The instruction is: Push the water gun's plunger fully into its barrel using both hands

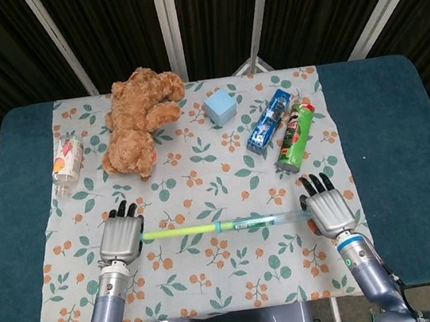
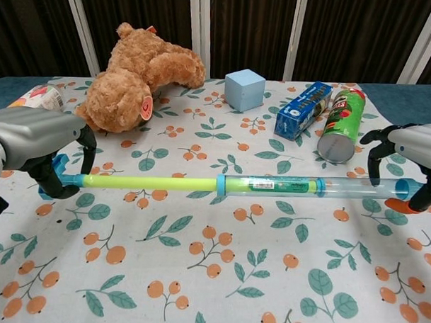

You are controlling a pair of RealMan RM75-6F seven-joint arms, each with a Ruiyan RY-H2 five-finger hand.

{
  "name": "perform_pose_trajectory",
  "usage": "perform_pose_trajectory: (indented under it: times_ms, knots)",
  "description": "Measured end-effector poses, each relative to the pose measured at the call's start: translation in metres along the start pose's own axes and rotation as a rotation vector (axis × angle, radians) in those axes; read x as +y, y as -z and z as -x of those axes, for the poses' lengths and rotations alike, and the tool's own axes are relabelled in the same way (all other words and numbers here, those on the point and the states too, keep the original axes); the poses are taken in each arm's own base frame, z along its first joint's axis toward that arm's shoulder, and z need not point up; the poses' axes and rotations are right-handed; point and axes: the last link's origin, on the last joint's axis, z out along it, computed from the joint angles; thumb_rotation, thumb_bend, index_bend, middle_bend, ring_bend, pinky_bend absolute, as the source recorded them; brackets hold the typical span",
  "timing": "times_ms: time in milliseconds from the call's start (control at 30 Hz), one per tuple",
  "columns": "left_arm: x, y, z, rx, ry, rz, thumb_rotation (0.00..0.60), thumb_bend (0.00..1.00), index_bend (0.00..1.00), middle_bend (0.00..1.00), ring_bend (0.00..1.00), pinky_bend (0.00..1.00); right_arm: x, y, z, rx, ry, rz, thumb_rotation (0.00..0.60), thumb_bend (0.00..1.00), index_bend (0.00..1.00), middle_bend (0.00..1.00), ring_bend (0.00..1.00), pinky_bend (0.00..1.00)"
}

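— While the water gun (image 1: 232,225) is held crosswise above the front part of the floral cloth (image 1: 216,281), what do the hands do?
— Left hand (image 1: 120,237) curls its fingers (image 2: 52,180) round the blue handle at the end of the yellow-green plunger (image 2: 152,182). Right hand (image 1: 330,213) has its fingers hooked over the far end of the clear barrel (image 2: 310,185), by the orange tip, so both are grasping the gun.
— How far in is the plunger?
— A long stretch of it shows outside the barrel, left of the blue collar.
— And behind, on the surface?
— A brown teddy bear (image 1: 139,122), a pale blue cube (image 1: 221,106), a blue box (image 1: 269,120) beside a green can (image 1: 295,135), and a small bottle (image 1: 67,163) at far left
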Motion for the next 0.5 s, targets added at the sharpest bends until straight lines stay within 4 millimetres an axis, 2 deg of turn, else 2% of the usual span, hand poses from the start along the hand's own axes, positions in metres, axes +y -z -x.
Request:
perform_pose_trajectory:
  times_ms: [500]
  knots:
    - [0.014, 0.0, -0.002, -0.004, 0.034, 0.021, 0.6, 0.51, 0.58, 0.16, 0.08, 0.21, -0.026, -0.004, 0.005, -0.011, 0.006, -0.021, 0.6, 0.41, 0.66, 0.12, 0.0, 0.0]
